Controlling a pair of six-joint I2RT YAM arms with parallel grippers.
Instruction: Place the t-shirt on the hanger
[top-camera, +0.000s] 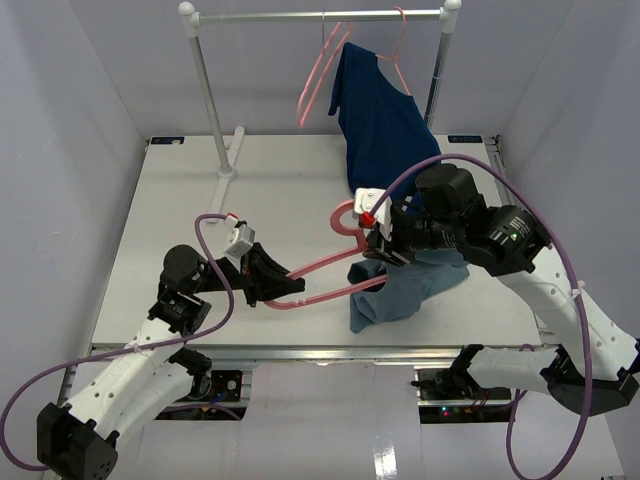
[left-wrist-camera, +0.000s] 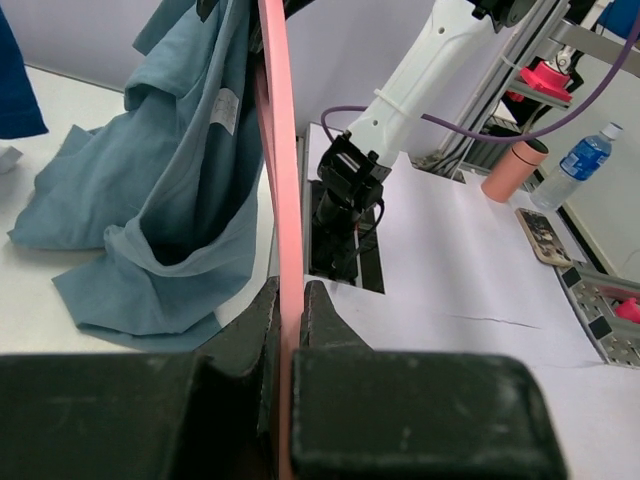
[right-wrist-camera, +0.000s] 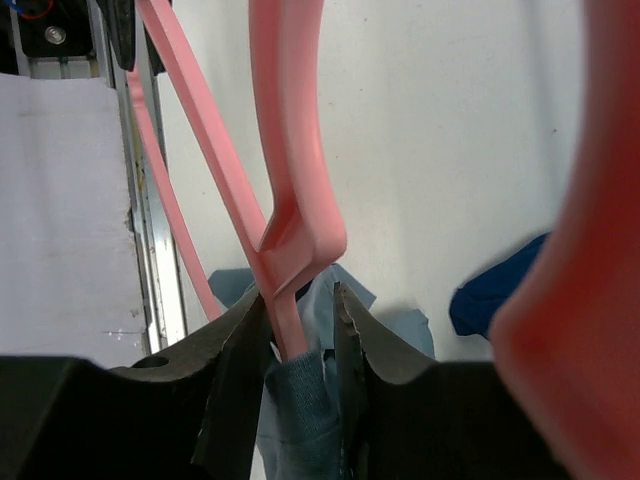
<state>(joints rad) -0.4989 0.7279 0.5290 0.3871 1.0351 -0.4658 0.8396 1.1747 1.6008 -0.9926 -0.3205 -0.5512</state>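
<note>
The left gripper is shut tight on the left end of the hanger, which is held well above the table. At the hanger's right end, by its hook, the right gripper pinches the hanger's neck and the t-shirt collar together. The rest of the t-shirt droops below. Behind the hanger, a navy shirt hangs from the rail beside two more pink hangers, crowding the right arm.

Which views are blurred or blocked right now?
Top external: sharp and evenly lit. Left wrist: the hanger and the left hand are soft up close, while the t-shirt is clear. Right wrist: an out-of-focus red blur covers the right edge.
</note>
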